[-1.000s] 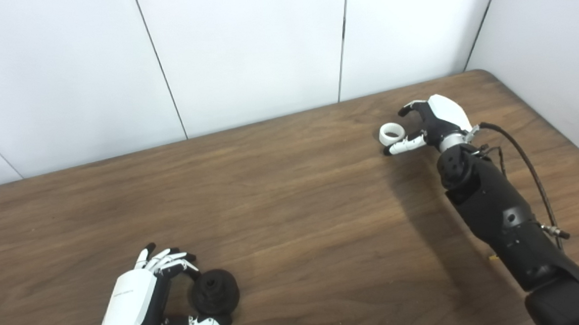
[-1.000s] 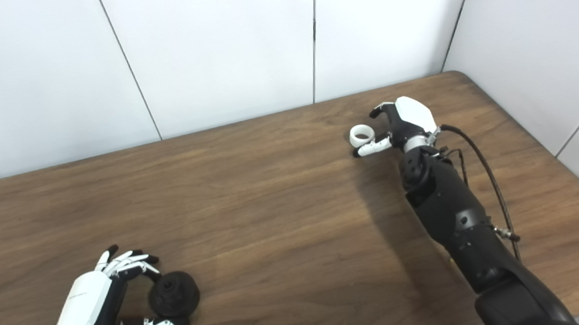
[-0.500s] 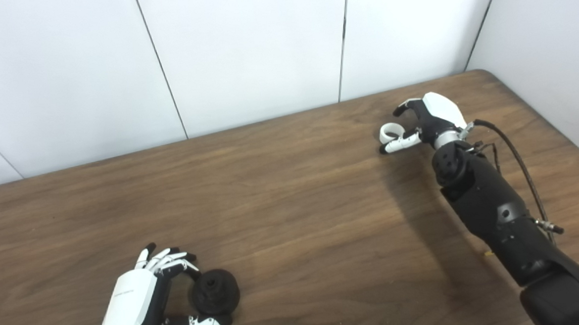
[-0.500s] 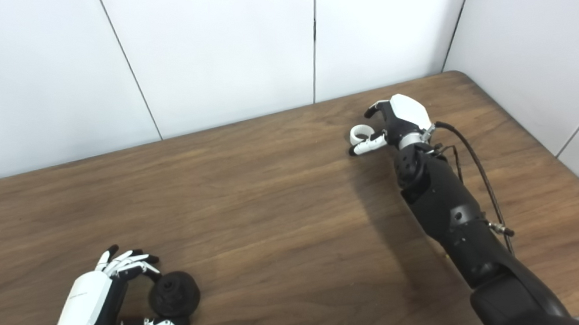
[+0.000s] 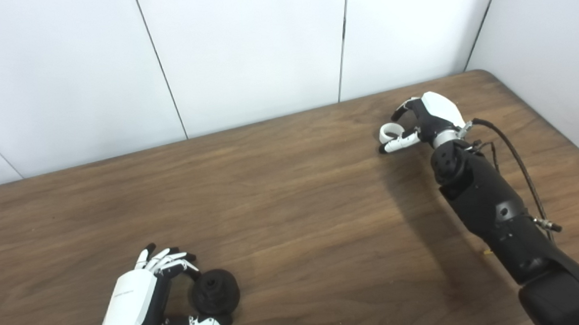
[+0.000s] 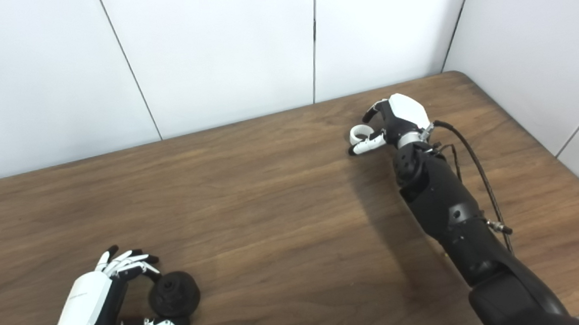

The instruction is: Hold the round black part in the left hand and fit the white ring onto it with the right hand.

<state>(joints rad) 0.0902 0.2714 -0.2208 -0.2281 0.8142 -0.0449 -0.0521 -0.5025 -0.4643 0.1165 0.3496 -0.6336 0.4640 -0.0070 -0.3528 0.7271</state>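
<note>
Fingers of the left hand [image 5: 140, 299] curl around the round black part [image 5: 215, 291] on the table [image 5: 297, 221], unchanged. Far right, the right hand [image 5: 423, 123] is closing around the white ring [image 5: 388, 131]; finishing the grip looks next

Brown wood-grain table [image 5: 291, 192]; black round part [image 5: 215, 291]; white ring [image 5: 388, 132]; white-black hands; white wall panels [image 5: 244, 51].

The round black part [image 5: 215, 292] sat on the near left of the wood; the white ring [image 5: 388, 132] lay far right, partly hidden.
</note>
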